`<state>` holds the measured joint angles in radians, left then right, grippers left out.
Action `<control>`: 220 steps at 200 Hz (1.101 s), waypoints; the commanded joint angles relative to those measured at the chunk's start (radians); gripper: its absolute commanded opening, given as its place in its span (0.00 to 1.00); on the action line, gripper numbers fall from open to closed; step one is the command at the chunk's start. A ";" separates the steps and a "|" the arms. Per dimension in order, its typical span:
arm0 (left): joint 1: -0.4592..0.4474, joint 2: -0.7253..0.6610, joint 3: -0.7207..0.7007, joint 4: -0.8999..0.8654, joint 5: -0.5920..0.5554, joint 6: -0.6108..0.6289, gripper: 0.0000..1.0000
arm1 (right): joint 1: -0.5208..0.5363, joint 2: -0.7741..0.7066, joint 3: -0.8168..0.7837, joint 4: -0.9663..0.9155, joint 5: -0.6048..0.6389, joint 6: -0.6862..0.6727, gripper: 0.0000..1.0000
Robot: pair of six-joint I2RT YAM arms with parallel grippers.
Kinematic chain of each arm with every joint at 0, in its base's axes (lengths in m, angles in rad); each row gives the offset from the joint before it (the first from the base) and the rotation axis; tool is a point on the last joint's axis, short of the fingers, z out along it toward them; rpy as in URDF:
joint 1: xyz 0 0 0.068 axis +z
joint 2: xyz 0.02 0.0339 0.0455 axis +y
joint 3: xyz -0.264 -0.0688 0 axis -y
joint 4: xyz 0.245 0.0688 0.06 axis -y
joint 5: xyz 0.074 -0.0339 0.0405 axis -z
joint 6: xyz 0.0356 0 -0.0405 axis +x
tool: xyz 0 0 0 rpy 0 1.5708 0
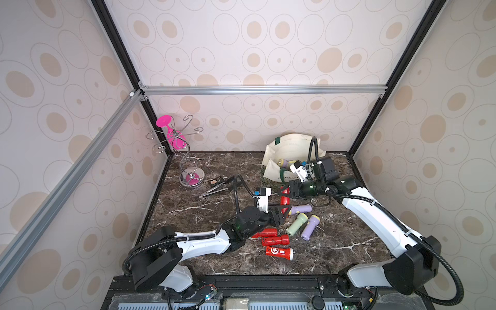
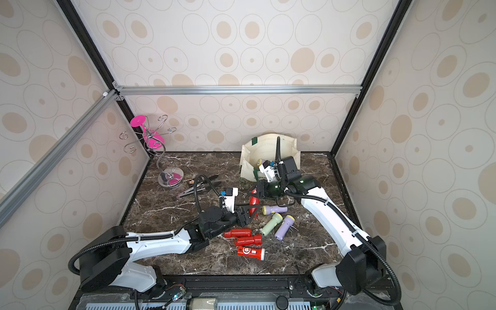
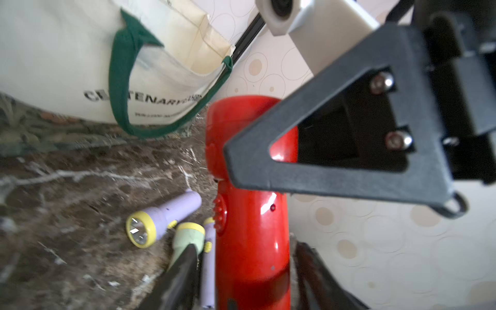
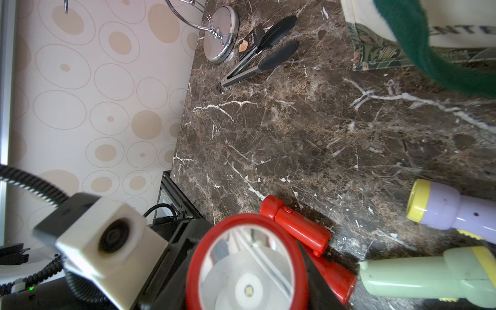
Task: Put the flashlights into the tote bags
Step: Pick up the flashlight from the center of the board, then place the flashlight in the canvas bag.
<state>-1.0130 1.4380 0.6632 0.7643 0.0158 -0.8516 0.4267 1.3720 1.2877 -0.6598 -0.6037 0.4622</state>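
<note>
A red flashlight hangs above the table between both arms. My right gripper is shut on its wide head. My left gripper stands open around its handle, with a gap at each finger. The cream tote bag with green handles stands at the back right, with a lilac flashlight inside. On the table lie two lilac flashlights, a pale green one and three red ones.
Black-handled metal tongs lie left of centre. A wire stand with a pink glass hung on it stands at the back left. Walls and black frame posts close the table on three sides.
</note>
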 commanded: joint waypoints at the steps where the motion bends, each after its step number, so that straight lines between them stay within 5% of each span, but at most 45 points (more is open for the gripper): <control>1: -0.006 -0.015 0.044 -0.026 -0.014 0.018 0.75 | 0.008 -0.001 0.069 -0.040 0.033 -0.053 0.00; 80: -0.006 -0.039 0.118 -0.262 -0.103 0.058 0.96 | 0.001 0.067 0.307 -0.180 0.217 -0.158 0.00; 153: -0.006 -0.033 0.167 -0.439 -0.143 0.067 0.98 | -0.076 0.184 0.501 -0.168 0.267 -0.132 0.00; 220: -0.006 -0.070 0.146 -0.383 -0.159 0.081 0.99 | -0.192 0.285 0.606 -0.139 0.294 -0.084 0.00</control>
<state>-1.0130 1.4048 0.7902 0.3649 -0.1192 -0.7982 0.2836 1.6398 1.8542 -0.8211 -0.3321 0.3550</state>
